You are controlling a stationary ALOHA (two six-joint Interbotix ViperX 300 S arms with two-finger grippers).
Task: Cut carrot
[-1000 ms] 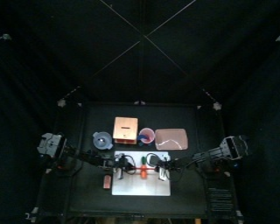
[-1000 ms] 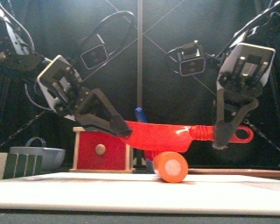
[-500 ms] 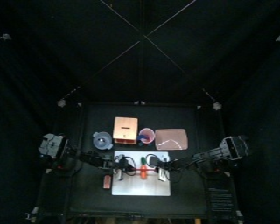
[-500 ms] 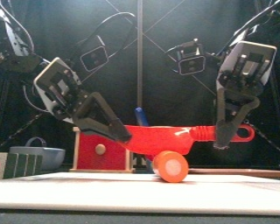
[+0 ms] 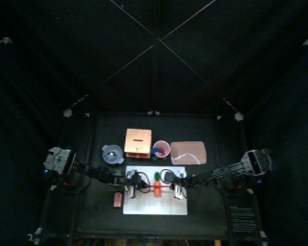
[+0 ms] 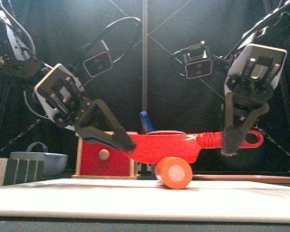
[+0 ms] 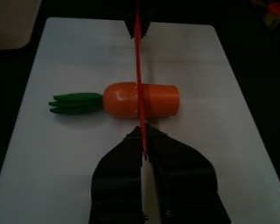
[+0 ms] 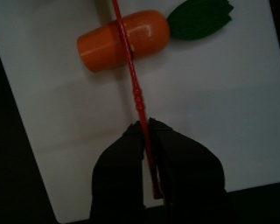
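A stubby orange carrot (image 7: 140, 99) with a green leaf end lies on its side on the white board (image 7: 201, 149). A red knife (image 6: 172, 142) is pressed into the top of the carrot (image 6: 174, 172), its thin blade (image 8: 133, 83) crossing the carrot's middle (image 8: 122, 40). My left gripper (image 7: 140, 131) is shut on the blade end of the knife. My right gripper (image 8: 140, 129) is shut on the handle end (image 6: 238, 139). In the top view both grippers reach over the board (image 5: 157, 202).
Behind the board stand a red box with a white disc (image 6: 101, 156), a grey bowl (image 6: 39, 161) and a green striped piece (image 6: 21, 169). The top view also shows a pink dish (image 5: 189, 151) and a small red item (image 5: 118, 199) left of the board.
The left gripper and its end of the knife have dipped slightly toward the carrot. The right gripper and the carrot have hardly moved.
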